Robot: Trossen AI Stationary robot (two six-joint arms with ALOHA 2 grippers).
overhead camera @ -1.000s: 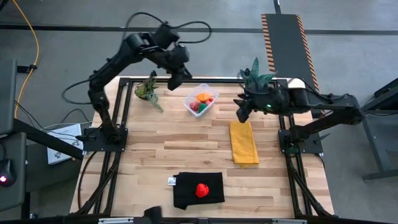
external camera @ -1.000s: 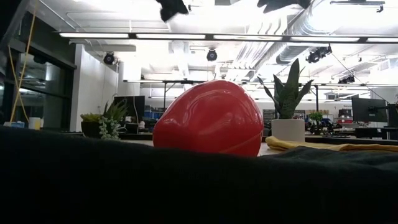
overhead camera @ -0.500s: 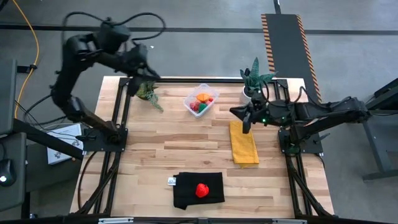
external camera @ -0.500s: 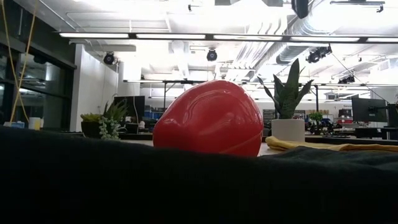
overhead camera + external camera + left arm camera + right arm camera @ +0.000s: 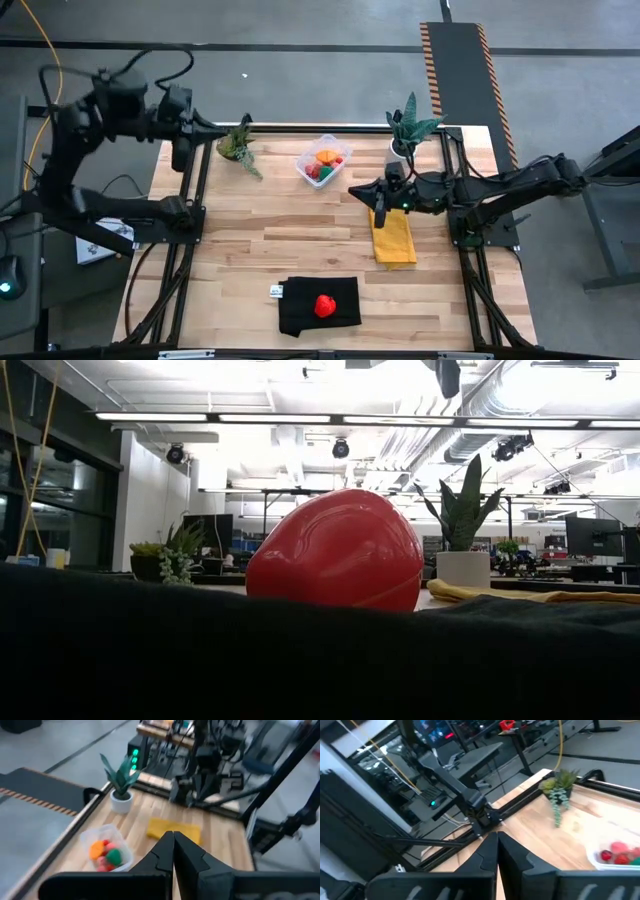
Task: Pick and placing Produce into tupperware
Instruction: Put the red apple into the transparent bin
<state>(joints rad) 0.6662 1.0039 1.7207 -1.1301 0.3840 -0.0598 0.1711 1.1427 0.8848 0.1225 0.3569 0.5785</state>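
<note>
The clear tupperware (image 5: 322, 161) stands at the far middle of the table with orange, red and green produce inside; the left wrist view shows it too (image 5: 106, 851). A red strawberry-like piece (image 5: 324, 305) lies on a black cloth (image 5: 300, 312) near the front edge and fills the low view (image 5: 335, 550). My left gripper (image 5: 207, 130) is shut and empty, high over the table's far left corner, pointing toward the tub. My right gripper (image 5: 353, 189) is shut and empty, held level in the air between the tub and the yellow cloth (image 5: 393, 232).
A small trailing plant (image 5: 238, 146) sits far left of the tub. A white pot with a spiky plant (image 5: 408, 130) stands far right of it. Bare wood lies between the tub and the black cloth. A small white tag (image 5: 275, 291) lies by the black cloth.
My left gripper has drawn back from beside the tub toward the table's far left corner, rising a little. My right gripper has gone toward the table's front and slightly left, to the yellow cloth's far end, and has tipped from slanting downward to nearly level. Nothing on the table has moved.
</note>
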